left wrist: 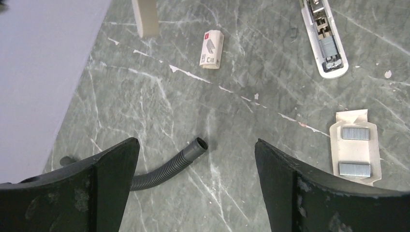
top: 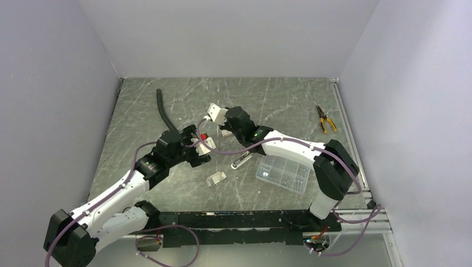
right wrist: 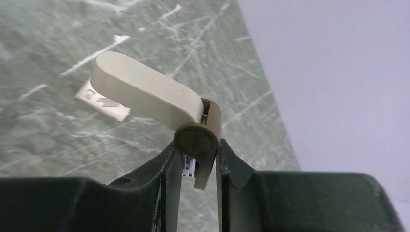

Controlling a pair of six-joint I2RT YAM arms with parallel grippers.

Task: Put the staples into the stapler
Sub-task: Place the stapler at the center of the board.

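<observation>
Your right gripper (right wrist: 197,151) is pinching the stapler (right wrist: 145,92) at its round olive hinge, fingers pressed onto both sides, and holding it clear of the table (right wrist: 58,48). In the wrist view the beige top arm is pointing toward 10 o'clock, over a small staple box (right wrist: 104,102).

Your left gripper (left wrist: 196,145) is hanging spread wide and gripping nothing, with the open end of a black ribbed hose (left wrist: 169,166) showing between its fingers on the table below. From there the staple box is lying at 12 o'clock. A white base (left wrist: 326,48) with an open metal channel is lying at 2 o'clock, and two strips of staples (left wrist: 355,133) are sitting on a paper tray (left wrist: 353,152) at 3 o'clock. You cannot tell whether that white base belongs to the held piece.

Overhead, a clear compartment box (top: 283,173) is sitting at 4 o'clock from the right gripper, and yellow-handled pliers (top: 325,119) are lying at 3 o'clock.
</observation>
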